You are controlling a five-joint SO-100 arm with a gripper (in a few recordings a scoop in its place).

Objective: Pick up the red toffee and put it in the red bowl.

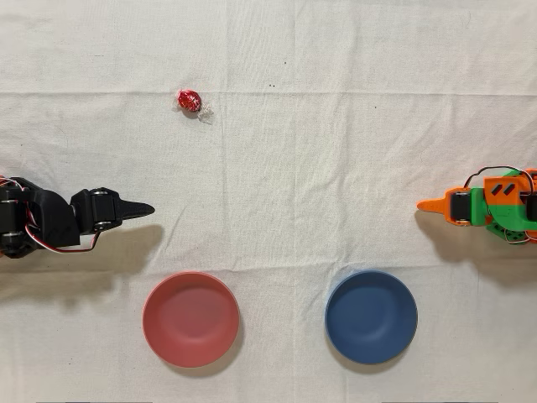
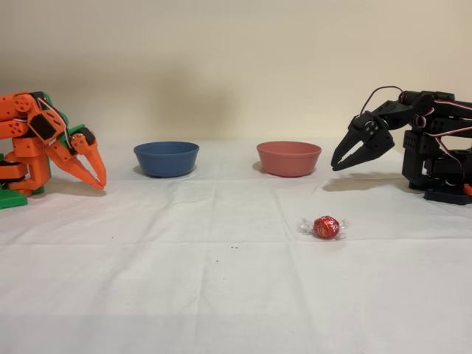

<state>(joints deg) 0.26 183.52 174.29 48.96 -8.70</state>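
Red toffee (image 1: 190,100) is lying well apart from my gripper (image 2: 341,164), jaws pressed together; foil risks slipping.

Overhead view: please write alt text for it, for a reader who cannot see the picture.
A red toffee lies alone on a white cloth, far from the black arm's claw, which points in from the left edge. Below it sits a red bowl, with a blue bowl to its right. An idle orange arm rests at the right edge.
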